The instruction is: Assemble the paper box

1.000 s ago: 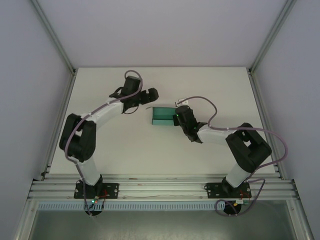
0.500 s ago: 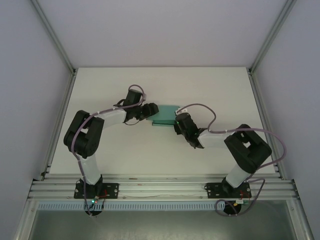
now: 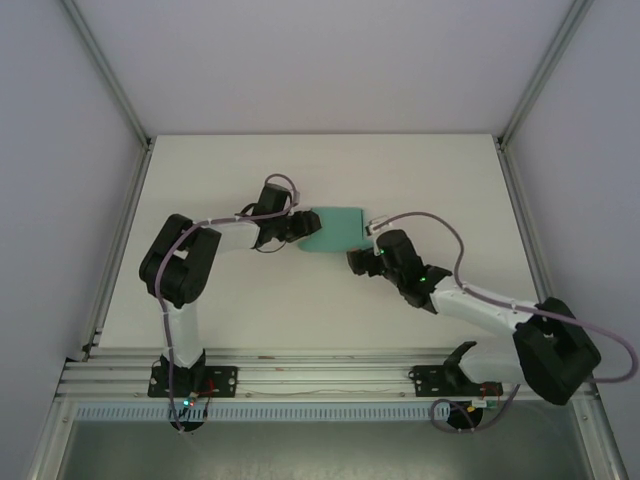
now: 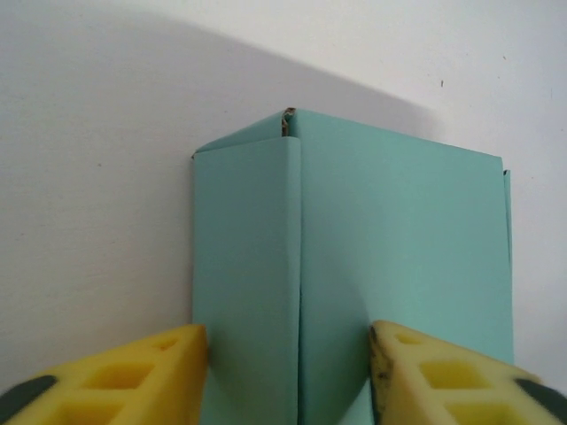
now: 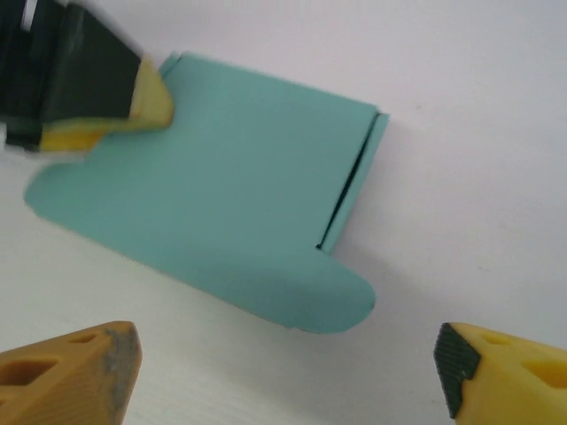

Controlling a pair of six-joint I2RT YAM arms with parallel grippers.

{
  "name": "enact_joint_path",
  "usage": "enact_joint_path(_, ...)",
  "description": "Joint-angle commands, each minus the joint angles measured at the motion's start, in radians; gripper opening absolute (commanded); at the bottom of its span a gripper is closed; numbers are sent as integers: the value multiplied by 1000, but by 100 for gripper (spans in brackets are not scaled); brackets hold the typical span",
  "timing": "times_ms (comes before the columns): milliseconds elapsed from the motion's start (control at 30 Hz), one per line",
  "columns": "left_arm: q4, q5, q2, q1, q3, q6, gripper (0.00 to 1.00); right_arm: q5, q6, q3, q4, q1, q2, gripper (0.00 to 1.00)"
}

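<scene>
— Where's the paper box [image 3: 335, 230]?
— On the table [image 3: 220, 300], mid-way. The left gripper [image 4: 288, 354] straddles its end, grip unclear
— The right gripper [image 5: 285, 345]?
— Fingers wide apart, just short of it

The paper box [image 3: 335, 228] lies near the middle of the surface [image 3: 220, 180], between the two pincers. The left pincer [image 3: 303, 226] is at its left end, one pad on each side of the box's edge, both touching the card. The right pincer [image 3: 360, 262] stands right of the box and nearer the front, its fingers spread wide and clear of it.
</scene>
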Motion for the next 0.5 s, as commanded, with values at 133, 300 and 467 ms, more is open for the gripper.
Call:
enact_joint_path(133,-11,-3,83,8,-33,14,32,-176,331,145,-153,-181,80,100)
enact_joint_path(300,73,48,76,39,-84,-23,21,-341,393,308,-270,-249,245,100)
enact_joint_path(467,199,106,60,72,-159,-77,15,-474,443,360,-223,-304,356,100)
